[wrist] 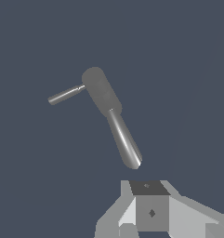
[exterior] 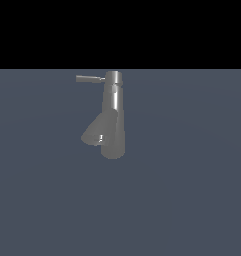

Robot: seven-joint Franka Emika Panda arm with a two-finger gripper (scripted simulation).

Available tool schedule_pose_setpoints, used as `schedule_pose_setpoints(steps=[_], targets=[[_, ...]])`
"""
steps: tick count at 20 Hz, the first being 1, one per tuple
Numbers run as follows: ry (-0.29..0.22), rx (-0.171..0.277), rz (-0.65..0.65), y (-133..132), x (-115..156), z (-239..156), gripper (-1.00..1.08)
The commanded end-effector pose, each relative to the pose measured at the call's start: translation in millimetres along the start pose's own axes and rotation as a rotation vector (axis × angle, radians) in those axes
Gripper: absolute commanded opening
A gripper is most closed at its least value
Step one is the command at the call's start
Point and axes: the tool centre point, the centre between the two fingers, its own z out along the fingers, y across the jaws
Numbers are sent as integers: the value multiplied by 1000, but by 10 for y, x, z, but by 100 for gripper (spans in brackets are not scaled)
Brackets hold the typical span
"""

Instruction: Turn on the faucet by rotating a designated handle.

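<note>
- Near the middle of the exterior view, slightly toward its left, the faucet (exterior: pixel 113 112) stands upright on a flat blue-grey floor (exterior: pixel 192 190), a shiny grey tapered cylinder.
- At its top cap, the handle (exterior: pixel 89 78) sticks out sideways toward the exterior view's left, a thin short rod far slimmer than the body.
- Lower down, a wider conical spout (exterior: pixel 94 132) branches off the body, also toward the exterior view's left, and slants downward.
- From the wrist camera, the faucet (wrist: pixel 102 90) is seen from above, with the handle (wrist: pixel 65 94) projecting from its cap and the spout (wrist: pixel 125 142) running off toward the camera.
- Nothing touches the handle or the body in either view.
- Only part of the claw (wrist: pixel 153 211) shows, at the edge of the wrist view: a grey blocky mount with pale angled pieces on both sides.
- It is clear of the faucet.
- Its fingertips are out of frame, so I cannot tell whether it is open or closed.
- No arm appears in the exterior view.
</note>
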Motion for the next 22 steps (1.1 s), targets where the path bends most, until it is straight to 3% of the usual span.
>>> schedule_pose_setpoints(steps=[1,22], targets=[[-7,1,61,-101,105,80,-100],[-42,-27,568,-922,859,1005,-100]])
